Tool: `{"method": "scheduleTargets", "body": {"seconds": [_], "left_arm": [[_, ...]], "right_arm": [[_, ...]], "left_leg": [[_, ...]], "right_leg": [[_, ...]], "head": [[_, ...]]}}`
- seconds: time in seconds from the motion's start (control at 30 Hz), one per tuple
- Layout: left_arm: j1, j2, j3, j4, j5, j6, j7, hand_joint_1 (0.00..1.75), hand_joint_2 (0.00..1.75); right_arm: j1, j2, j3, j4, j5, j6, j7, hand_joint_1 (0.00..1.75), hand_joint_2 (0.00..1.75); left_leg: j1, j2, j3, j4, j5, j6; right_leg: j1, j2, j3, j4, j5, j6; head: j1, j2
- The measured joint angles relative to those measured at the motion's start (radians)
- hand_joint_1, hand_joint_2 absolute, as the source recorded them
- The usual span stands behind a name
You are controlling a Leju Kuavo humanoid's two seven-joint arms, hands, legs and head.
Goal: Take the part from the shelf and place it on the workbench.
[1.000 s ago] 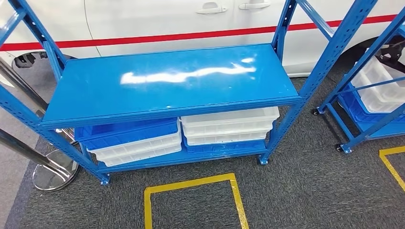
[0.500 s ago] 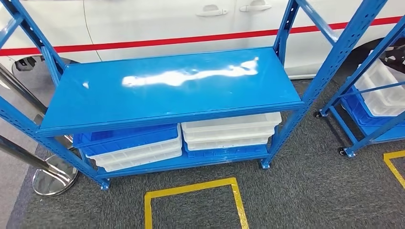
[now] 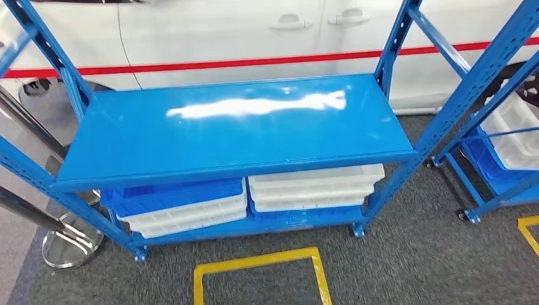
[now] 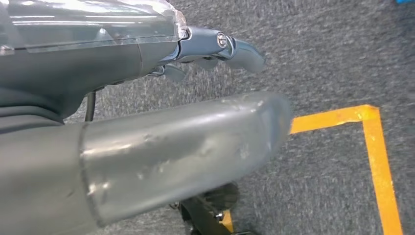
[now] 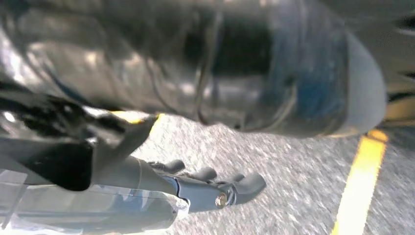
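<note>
Left hand (image 4: 122, 68): released, grasping nothing. Hangs above grey carpet (image 4: 318, 54) with dark fingers (image 4: 240, 49) stretched out straight and the thick grey thumb (image 4: 186, 147) apart from them. Past the thumb tip, a corner of yellow tape (image 4: 364, 122) flat on the carpet.

Right hand (image 5: 147, 176): released too, grasping nothing. Hangs over the same carpet, fingers (image 5: 247, 185) held out side by side with the tips a little bent, thumb (image 5: 303, 73) blurred and well apart from them. Beyond the fingertips, a straight line of yellow tape.

Forward of both hands, in the head view, a blue shelf (image 3: 235, 130): glossy middle board with a bright glare streak. On the level under it, toward the left hand's side, a blue tray (image 3: 171, 194) stacked on white ones; toward the right hand's side, a stack of white trays (image 3: 314, 187) on another blue tray. On the floor between shelf and hands, a yellow tape square (image 3: 260, 264). Behind the shelf, a white car (image 3: 254, 32) with a red stripe along its doors. Further out on the right hand's side, a second blue shelf (image 3: 483, 203) on wheels, holding white and blue trays. Out on the left hand's side, a chrome post base (image 3: 67, 244).

Cannot tell from these views where the part is.
</note>
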Motion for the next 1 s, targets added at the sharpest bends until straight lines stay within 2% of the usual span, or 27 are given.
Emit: {"method": "scheduleTargets", "body": {"seconds": [0.03,0.1,0.13,0.2,0.23,0.27,0.3,0.33,0.4,0.43,0.47,0.5,0.57,0.63,0.73,0.77,0.87,1.0], "left_arm": [[-0.001,0.000,0.000,-0.001,0.001,0.000,0.000,0.00,0.00],[-0.001,-0.001,0.000,-0.001,0.002,0.000,0.001,0.00,0.00],[-0.001,-0.002,0.000,-0.001,0.002,0.000,0.001,0.00,0.00],[-0.002,-0.003,0.000,-0.002,0.002,0.000,0.001,0.00,0.00],[-0.002,-0.003,0.000,-0.002,0.004,0.002,0.001,0.00,0.00],[0.000,-0.003,0.000,-0.002,0.005,0.004,0.002,0.00,0.00],[0.002,-0.003,0.000,-0.002,0.007,0.006,0.003,0.00,0.00],[0.004,-0.003,0.000,-0.002,0.009,0.009,0.005,0.00,0.00],[0.007,-0.003,-0.001,-0.003,0.011,0.014,0.011,0.00,0.00],[0.007,-0.005,-0.001,-0.004,0.011,0.017,0.013,0.00,0.00],[0.007,-0.007,-0.001,-0.005,0.012,0.020,0.016,0.00,0.00],[0.008,-0.008,-0.001,-0.006,0.013,0.023,0.017,0.00,0.00],[0.010,-0.010,-0.001,-0.009,0.014,0.026,0.020,0.00,0.00],[0.014,-0.011,-0.001,-0.012,0.015,0.027,0.022,0.00,0.00],[0.020,-0.012,-0.001,-0.024,0.019,0.026,0.026,0.00,1.31],[0.021,-0.013,-0.001,-0.029,0.021,0.026,0.027,0.00,1.75],[0.025,-0.015,-0.001,-0.040,0.023,0.025,0.036,0.00,1.75],[0.033,-0.017,-0.013,-0.049,0.040,0.023,0.050,0.00,1.75]], "right_arm": [[-0.001,0.000,0.000,0.000,0.000,0.000,0.001,0.00,0.00],[0.000,0.001,0.000,0.000,0.000,0.000,0.002,0.00,0.00],[0.000,0.002,0.000,0.000,0.000,0.000,0.002,0.00,0.00],[0.000,0.002,0.000,0.000,0.000,-0.001,0.002,0.00,0.87],[-0.001,0.002,0.000,0.000,0.002,-0.005,0.002,0.00,1.31],[-0.001,0.002,0.000,0.000,0.004,-0.011,0.003,0.00,1.75],[-0.001,0.002,0.000,0.000,0.007,-0.018,0.005,0.00,1.75],[-0.001,0.003,0.000,0.000,0.010,-0.027,0.010,0.00,1.31],[0.000,0.004,0.000,0.000,0.012,-0.039,0.027,0.00,0.44],[-0.001,0.004,0.000,0.000,0.010,-0.042,0.035,0.00,0.00],[-0.001,0.004,-0.001,0.000,0.007,-0.042,0.041,0.00,0.00],[-0.002,0.003,-0.001,0.000,0.004,-0.042,0.046,0.00,0.00],[-0.003,0.003,-0.002,0.000,0.003,-0.042,0.054,0.00,0.00],[-0.003,0.004,-0.002,0.000,0.003,-0.041,0.057,0.00,0.00],[-0.003,0.006,-0.002,0.000,0.003,-0.041,0.057,0.00,0.00],[-0.003,0.007,-0.002,0.000,0.003,-0.040,0.056,0.00,0.44],[-0.003,0.009,-0.002,0.000,0.003,-0.037,0.055,0.00,1.75],[-0.002,0.010,0.006,-0.001,-0.006,-0.043,0.060,0.00,1.75]], "left_leg": [[-0.001,0.000,0.003,0.002,-0.002,-0.007],[-0.001,0.001,0.009,0.014,-0.011,-0.018],[0.000,0.002,0.001,0.036,-0.027,-0.022],[0.004,0.003,-0.048,0.131,-0.080,-0.030],[0.005,0.003,-0.086,0.195,-0.110,-0.034],[0.006,0.003,-0.118,0.243,-0.125,-0.038],[0.006,0.003,-0.138,0.263,-0.122,-0.041],[0.008,0.003,-0.140,0.247,-0.097,-0.044],[0.015,0.004,-0.097,0.125,-0.016,-0.057],[0.017,0.003,-0.075,0.064,0.015,-0.060],[0.018,0.002,-0.060,0.025,0.030,-0.055],[0.017,0.000,-0.056,0.010,0.032,-0.048],[0.013,-0.001,-0.058,0.010,0.033,-0.033],[0.011,-0.001,-0.058,0.009,0.034,-0.033],[0.007,-0.001,-0.059,0.009,0.034,-0.030],[0.006,-0.001,-0.059,0.010,0.034,-0.029],[0.005,-0.001,-0.058,0.010,0.033,-0.027],[0.005,-0.001,-0.058,0.010,0.032,-0.026]], "right_leg": [[0.001,0.000,0.001,-0.004,-0.003,-0.005],[-0.004,0.000,0.014,-0.012,0.007,-0.016],[-0.006,-0.001,0.020,-0.016,0.007,-0.021],[-0.006,-0.002,0.026,-0.020,0.005,-0.028],[-0.006,-0.002,0.026,-0.020,0.003,-0.030],[-0.005,-0.002,0.027,-0.019,0.001,-0.032],[-0.005,-0.002,0.029,-0.019,-0.001,-0.033],[-0.006,-0.001,0.032,-0.018,-0.004,-0.033],[-0.007,-0.001,0.039,-0.013,-0.012,-0.032],[-0.006,0.000,0.040,-0.008,-0.017,-0.028],[-0.004,0.002,0.041,-0.005,-0.020,-0.024],[-0.001,0.003,0.040,-0.004,-0.021,-0.020],[0.001,0.006,0.041,-0.006,-0.019,-0.015],[0.001,0.006,0.042,-0.009,-0.018,-0.012],[0.000,0.006,0.043,-0.012,-0.016,-0.009],[0.000,0.006,0.043,-0.012,-0.016,-0.009],[-0.002,0.006,0.044,-0.013,-0.016,-0.007],[-0.003,0.006,0.043,-0.013,-0.017,-0.006]], "head": [[0.000,0.000],[0.000,0.000],[0.000,0.000],[0.000,0.000],[-0.001,0.000],[0.000,0.000],[-0.001,0.000],[0.000,0.000],[0.000,0.000],[0.000,0.000],[0.000,0.000],[0.000,0.000],[0.000,0.000],[0.000,0.000],[0.000,0.000],[0.000,0.000],[0.000,0.000],[0.000,0.000]]}}
